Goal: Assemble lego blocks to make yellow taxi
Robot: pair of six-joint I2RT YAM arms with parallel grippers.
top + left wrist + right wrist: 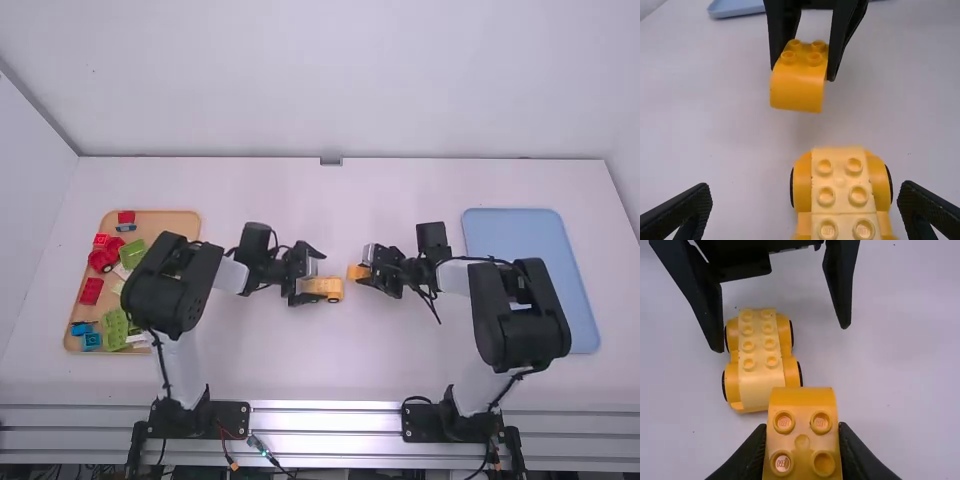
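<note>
Two yellow pieces sit near the middle of the frame in the high view: a yellow car [328,287] on the table and a small yellow block [355,272] just to its right, with a narrow gap between them. The left gripper [311,277] hides part of the car from above; its jaws are spread, one on each side of the car, and in the left wrist view neither touches it. That view cuts the car off at its edge, so only part of the pale studded strip on top can be made out. The right gripper [364,267] pinches the yellow block above the table, and in the right wrist view the block covers one end of the car and is itself cut off. At the left of the frame, the left arm [172,285] covers part of a brown tray [165,217] of red, green and blue bricks [116,328], several too hidden or small to tell apart. At the right of the frame, a blue tray [510,232] lies partly under the right arm [520,310].
</note>
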